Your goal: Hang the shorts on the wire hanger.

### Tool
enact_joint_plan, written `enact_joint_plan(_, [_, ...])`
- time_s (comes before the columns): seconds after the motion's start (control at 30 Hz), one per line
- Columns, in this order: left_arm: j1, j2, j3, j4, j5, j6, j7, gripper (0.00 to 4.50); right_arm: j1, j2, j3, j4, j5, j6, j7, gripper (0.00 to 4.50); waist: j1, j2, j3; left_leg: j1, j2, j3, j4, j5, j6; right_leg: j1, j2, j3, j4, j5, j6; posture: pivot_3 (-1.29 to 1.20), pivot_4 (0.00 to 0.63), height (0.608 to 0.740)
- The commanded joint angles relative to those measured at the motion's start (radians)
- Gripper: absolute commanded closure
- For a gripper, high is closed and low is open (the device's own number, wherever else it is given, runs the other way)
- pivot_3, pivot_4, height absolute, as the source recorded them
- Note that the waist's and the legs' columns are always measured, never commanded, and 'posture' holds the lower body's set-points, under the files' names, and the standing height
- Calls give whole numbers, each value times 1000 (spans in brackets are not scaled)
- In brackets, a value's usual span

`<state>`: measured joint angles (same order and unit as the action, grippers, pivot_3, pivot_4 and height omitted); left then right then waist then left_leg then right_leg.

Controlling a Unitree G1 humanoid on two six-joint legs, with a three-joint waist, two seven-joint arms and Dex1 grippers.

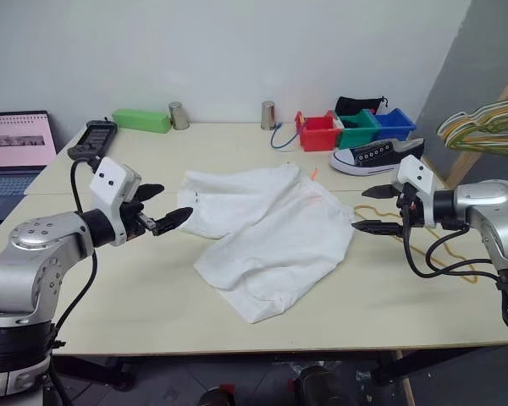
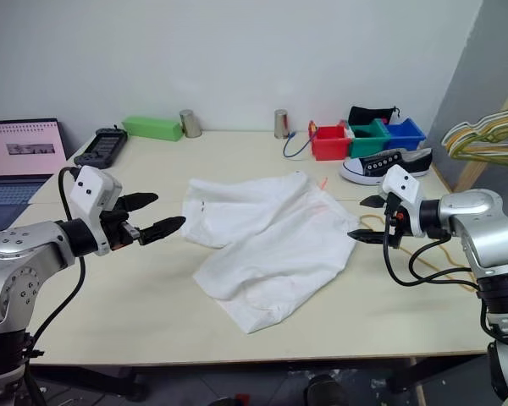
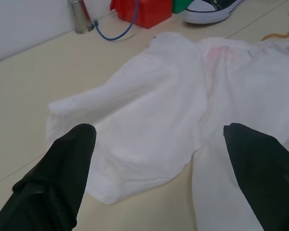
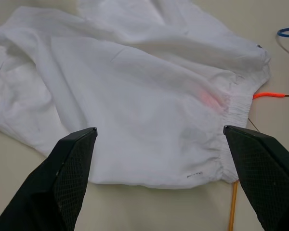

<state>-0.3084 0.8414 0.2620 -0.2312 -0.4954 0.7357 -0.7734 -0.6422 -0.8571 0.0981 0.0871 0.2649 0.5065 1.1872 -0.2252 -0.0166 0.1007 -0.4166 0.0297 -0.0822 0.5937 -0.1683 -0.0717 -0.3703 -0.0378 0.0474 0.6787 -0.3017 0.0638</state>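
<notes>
Left gripper [image 1: 162,211]: jaws spread, empty, just left of the shorts [image 1: 267,233].
Right gripper [image 1: 378,209]: jaws spread, empty, just right of shorts.
Wire hanger [image 1: 432,254]: right of shorts, apparently partly beneath them.
Risk: hanger dragged along if the waistband is lifted.

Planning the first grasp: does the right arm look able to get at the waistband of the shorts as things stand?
Probably yes. The right gripper hangs open beside the shorts, pointing at their elastic edge, with part of the wire hanger between and nothing on top. The wire hanger lies partly underneath.
</notes>
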Motion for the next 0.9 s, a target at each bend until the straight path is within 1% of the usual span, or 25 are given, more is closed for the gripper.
enact_joint_plan(0.03, [0,19,-14,-61,-25,13,-26,0,-17,-32,3,-2,-38,-67,22,48,0,0,0,0,0,0,0,0,0,0,0,0,0,0,0,-204,23,740])
enact_joint_plan(0.2, [69,-6,-99,-195,-57,47,-53,0,6,-48,44,21,-104,-168,44,48,-2,0,0,0,0,1,1,0,0,0,0,1,1,0,0,-206,28,740])
enact_joint_plan(0.27, [104,-15,-154,-240,-56,51,-61,0,0,-40,49,25,-110,-174,48,48,-3,0,0,0,0,1,1,0,0,0,0,2,1,0,0,-209,29,740])
enact_joint_plan(0.37, [158,-10,-272,-246,16,-8,-81,0,-21,-17,41,-3,-73,-118,54,48,-4,1,0,0,0,1,1,0,0,0,0,2,1,0,0,-214,29,740])
enact_joint_plan(0.47, [163,-16,-368,-172,115,-100,-85,0,-21,-13,30,-75,-22,-34,74,48,-10,1,0,1,0,1,1,0,0,0,1,2,2,0,0,-222,29,740])
enact_joint_plan(0.6, [110,-53,-461,-8,232,-238,-92,0,29,-44,23,-240,67,97,107,48,-19,1,0,2,0,0,1,1,1,1,1,2,2,0,0,-245,29,740])
enact_joint_plan(0.7, [64,-81,-518,96,292,-313,-128,0,74,-60,26,-349,93,139,98,48,-21,1,0,1,0,0,2,1,2,1,1,1,2,0,0,-264,29,740])
enact_joint_plan(0.77, [39,-89,-543,149,331,-360,-144,361,92,-55,25,-379,92,148,69,0,-25,1,-1,1,0,1,3,1,2,1,1,2,2,0,0,-270,28,740])
enact_joint_plan(0.8, [32,-90,-544,165,335,-372,-157,449,97,-53,22,-385,91,153,58,0,-27,1,-1,1,0,1,3,1,2,1,1,2,2,0,1,-276,28,740])
enact_joint_plan(0.83, [26,-86,-542,180,337,-386,-174,807,104,-54,20,-389,87,155,49,0,-29,1,-1,0,0,1,3,1,2,1,1,2,2,0,1,-279,28,740])
enact_joint_plan(0.9, [10,-82,-531,211,339,-405,-202,1284,117,-55,14,-395,83,153,35,0,-36,1,-1,0,0,1,3,1,2,1,1,2,2,0,1,-281,28,740])
